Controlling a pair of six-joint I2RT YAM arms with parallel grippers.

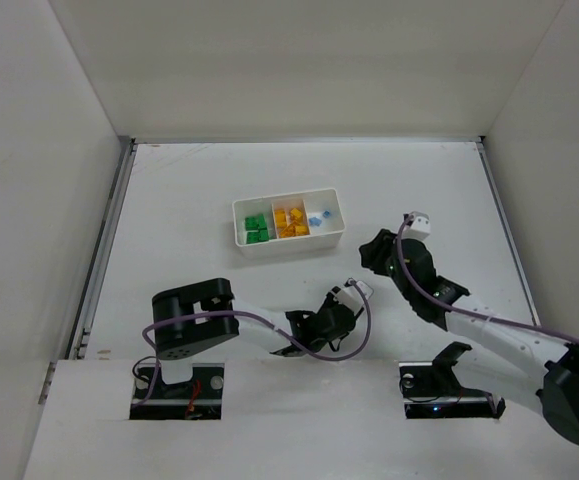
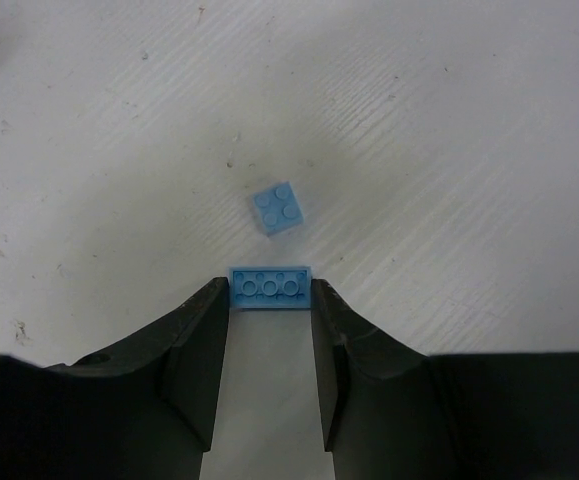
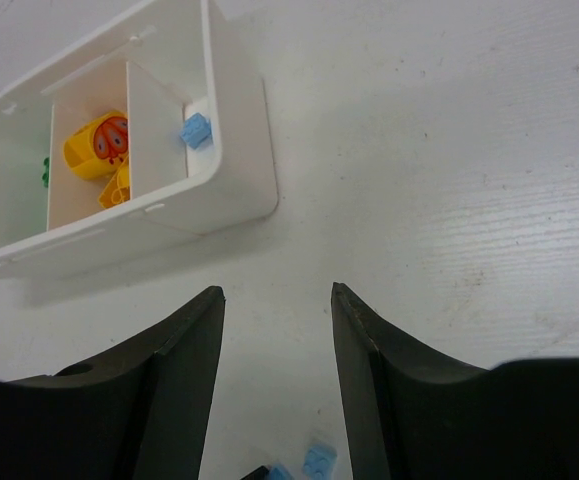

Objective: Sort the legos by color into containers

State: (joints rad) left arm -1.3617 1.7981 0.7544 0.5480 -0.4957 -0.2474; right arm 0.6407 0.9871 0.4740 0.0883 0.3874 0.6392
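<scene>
Blue brick [image 2: 270, 287] between tips of left tool [image 2: 269, 298], arm [image 1: 264, 336] low over table [image 2: 449, 120].

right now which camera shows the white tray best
Top external: the whole tray with all three compartments. Right wrist sees it obliquely, the green end cut off. Left wrist does not show it.

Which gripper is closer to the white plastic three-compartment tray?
Right. The right gripper, open, sits just off the right end of the white plastic three-compartment tray. The left gripper is farther back toward the arm bases, shut on a pale blue rectangular plastic brick.
</scene>
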